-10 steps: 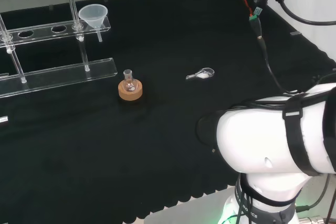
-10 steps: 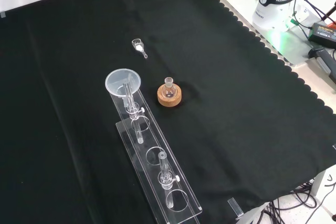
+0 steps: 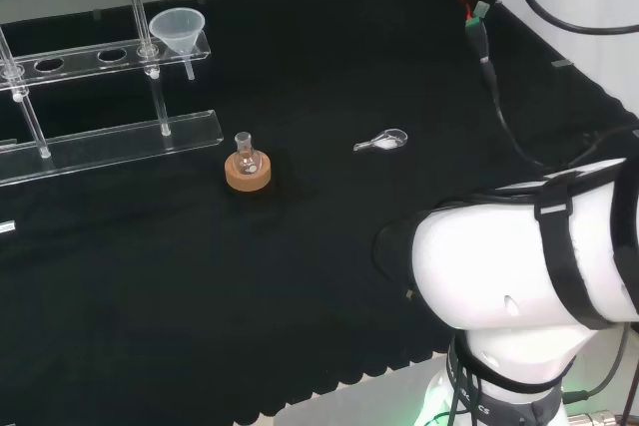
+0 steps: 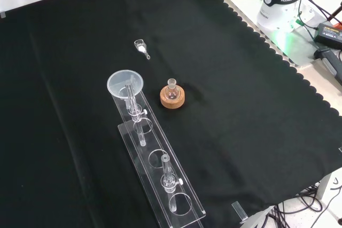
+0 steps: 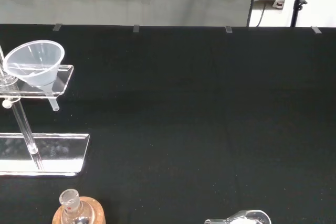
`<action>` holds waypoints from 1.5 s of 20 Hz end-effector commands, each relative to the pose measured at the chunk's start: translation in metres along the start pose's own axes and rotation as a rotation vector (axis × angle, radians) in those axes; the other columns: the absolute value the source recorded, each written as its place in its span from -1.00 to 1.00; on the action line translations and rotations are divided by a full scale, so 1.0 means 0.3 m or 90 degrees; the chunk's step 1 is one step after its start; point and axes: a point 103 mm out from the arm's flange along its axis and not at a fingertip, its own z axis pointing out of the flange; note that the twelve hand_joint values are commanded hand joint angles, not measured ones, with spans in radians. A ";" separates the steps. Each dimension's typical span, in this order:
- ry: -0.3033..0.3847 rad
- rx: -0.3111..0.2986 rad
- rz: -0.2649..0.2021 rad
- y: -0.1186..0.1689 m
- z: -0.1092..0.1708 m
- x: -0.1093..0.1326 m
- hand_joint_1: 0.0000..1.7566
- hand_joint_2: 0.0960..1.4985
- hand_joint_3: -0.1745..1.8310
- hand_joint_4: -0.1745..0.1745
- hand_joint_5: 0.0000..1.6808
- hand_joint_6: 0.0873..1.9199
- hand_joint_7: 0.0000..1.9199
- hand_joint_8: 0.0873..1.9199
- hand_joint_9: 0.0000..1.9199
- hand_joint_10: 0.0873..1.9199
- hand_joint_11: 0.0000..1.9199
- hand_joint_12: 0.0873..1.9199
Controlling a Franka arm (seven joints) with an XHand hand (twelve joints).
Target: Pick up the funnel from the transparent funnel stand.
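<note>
The clear funnel (image 3: 178, 27) sits in the end hole of the transparent funnel stand (image 3: 110, 139), at the far left of the head view. In the front view the funnel (image 4: 125, 84) tops the stand's far end, and the stand (image 4: 176, 206) runs toward the cloth's near edge. The wrist view looks across the cloth at the funnel (image 5: 34, 62) on the stand's upper bar, with its stem hanging below, over the stand's base plate (image 5: 47, 150).
A small round flask on a cork ring (image 3: 248, 169) stands just beside the stand's base (image 4: 172, 96). A little glass scoop with white powder (image 3: 384, 141) lies on the cloth. The arm's white links (image 3: 529, 266) bulk at the head view's lower right.
In the head view the dangling cable and its plug at the top right have risen a little and the white arm link has shifted slightly. The ware on the cloth has not moved.
</note>
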 end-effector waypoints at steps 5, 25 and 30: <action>0.034 -0.085 -0.034 0.100 0.082 -0.050 -0.90 0.15 -0.77 0.31 -1.00 -1.00 -1.00 -1.00 -1.00 -0.99 -1.00 -0.21; 0.101 -0.129 -0.034 0.602 0.190 0.353 -0.87 0.14 -0.78 0.30 -1.00 -1.00 -1.00 -1.00 -1.00 -1.00 -1.00 -0.30; 0.101 -0.116 -0.039 0.666 0.240 0.417 -0.87 0.14 -0.79 0.29 -1.00 -1.00 -1.00 -1.00 -1.00 -1.00 -1.00 -0.30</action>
